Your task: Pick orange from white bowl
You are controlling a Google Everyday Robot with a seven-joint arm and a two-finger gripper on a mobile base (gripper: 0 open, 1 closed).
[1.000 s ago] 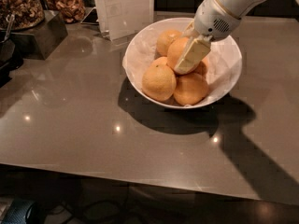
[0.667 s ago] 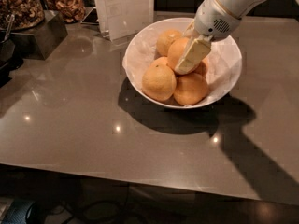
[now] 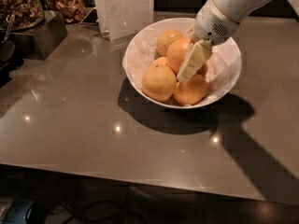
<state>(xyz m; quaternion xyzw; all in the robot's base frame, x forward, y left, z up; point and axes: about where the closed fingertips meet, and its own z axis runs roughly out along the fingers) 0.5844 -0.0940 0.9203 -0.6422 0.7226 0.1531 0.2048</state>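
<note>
Gripper [image 3: 192, 62] down in the white bowl [image 3: 135, 55], against the orange [image 3: 176, 55]
Open grey bench [image 3: 93, 139] spreads nearer than the jaws and to both sides; whether they pinch the orange I cannot tell; beyond, leftward, a white card [image 3: 124, 8] and nut tubs [image 3: 21, 8]

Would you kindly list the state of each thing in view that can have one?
gripper, reaching into the white bowl, among the oranges.
white bowl, upright on the table, paper-lined, holding several oranges.
orange, in the bowl against the gripper, not yet lifted.
front orange, resting in the bowl, untouched.
white card, standing upright behind the bowl.
</note>
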